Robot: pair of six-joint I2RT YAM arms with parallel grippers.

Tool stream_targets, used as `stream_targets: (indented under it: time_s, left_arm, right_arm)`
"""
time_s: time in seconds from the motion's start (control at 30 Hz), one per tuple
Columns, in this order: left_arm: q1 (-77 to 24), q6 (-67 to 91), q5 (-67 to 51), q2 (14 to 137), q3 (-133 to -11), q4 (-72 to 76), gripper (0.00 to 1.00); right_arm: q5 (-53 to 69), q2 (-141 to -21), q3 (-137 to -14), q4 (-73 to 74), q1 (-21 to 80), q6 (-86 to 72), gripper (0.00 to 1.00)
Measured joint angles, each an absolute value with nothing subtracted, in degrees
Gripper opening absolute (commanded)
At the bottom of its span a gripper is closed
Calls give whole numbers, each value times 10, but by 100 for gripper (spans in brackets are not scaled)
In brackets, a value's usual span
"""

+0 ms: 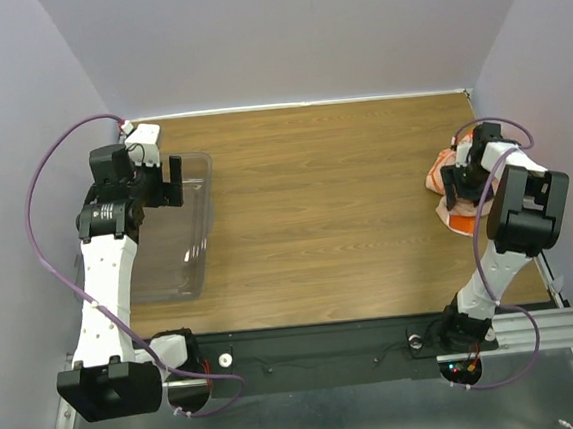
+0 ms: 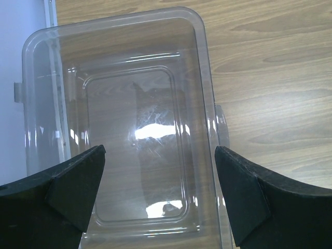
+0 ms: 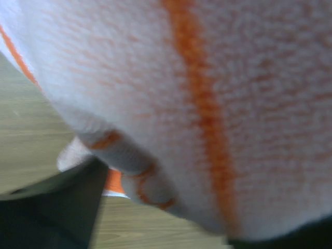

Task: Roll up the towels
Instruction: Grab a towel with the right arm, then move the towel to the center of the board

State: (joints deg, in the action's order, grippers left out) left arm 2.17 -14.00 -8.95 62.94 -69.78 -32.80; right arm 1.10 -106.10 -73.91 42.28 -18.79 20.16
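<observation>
Right wrist view is nearly filled by the blurred white-and-orange towel [image 3: 233, 78], so only one dark finger [image 3: 62, 207] of the right tool [image 1: 460, 191] shows clearly; its jaws stand wide, but whether they grip the cloth cannot be told. From above, the towel lies crumpled on the worktop [image 1: 316, 202] far right of the clear tub [image 1: 202, 222], partly under that tool, its long axis unreadable. Directly over the tub, the left tool [image 2: 161, 155] hangs spread wide and empty.

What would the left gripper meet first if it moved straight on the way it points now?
Probably the bare floor of the clear plastic tub; the left gripper points into it, jaws open.
</observation>
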Motion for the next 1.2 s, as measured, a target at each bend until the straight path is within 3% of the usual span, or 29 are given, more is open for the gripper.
stream_targets:
  time_s: [0.03,0.07,0.13,0.17,0.37,0.5,0.63,0.8,0.83,0.93,0.97,1.0,1.13,1.2]
  left_arm:
    - [22,-140,-90,629,-698,-328,99]
    - [22,-140,-92,629,-698,-328,99]
    - [22,-140,-98,629,-698,-328,99]
    - [22,-140,-102,629,-698,-328,99]
    - [19,-139,-155,634,-701,-327,99]
    - [7,-145,-192,656,-735,-328,99]
    - [-8,-162,-231,669,-776,-325,99]
    - [-68,-189,-281,680,-792,-321,99]
    - [-80,-191,-285,684,-792,-320,99]
    - [-143,-206,-286,710,-784,-311,92]
    - [-157,-210,-284,716,-778,-310,91]
    - [-176,-216,-282,724,-770,-308,89]
    - [-218,-218,-287,756,-753,-302,85]
    - [-221,-208,-292,771,-753,-291,84]
  right_arm:
    - [19,-1068,-742,423,-188,200,53]
    - [30,-1074,-746,423,-188,195,34]
    - [54,-1074,-751,424,-186,193,8]
    - [65,-1072,-754,426,-186,189,1]
    - [165,-1017,-773,462,-101,170,0]
    - [272,-965,-867,502,-4,137,1]
    - [353,-925,-943,504,3,106,1]
    - [425,-895,-883,487,-12,86,1]
    - [431,-895,-848,479,-14,81,1]
    - [452,-929,-742,468,-14,70,25]
    - [454,-945,-717,469,-14,72,35]
    - [454,-959,-698,471,-15,71,59]
    - [413,-973,-664,475,-30,81,76]
    - [370,-954,-673,472,-37,83,77]
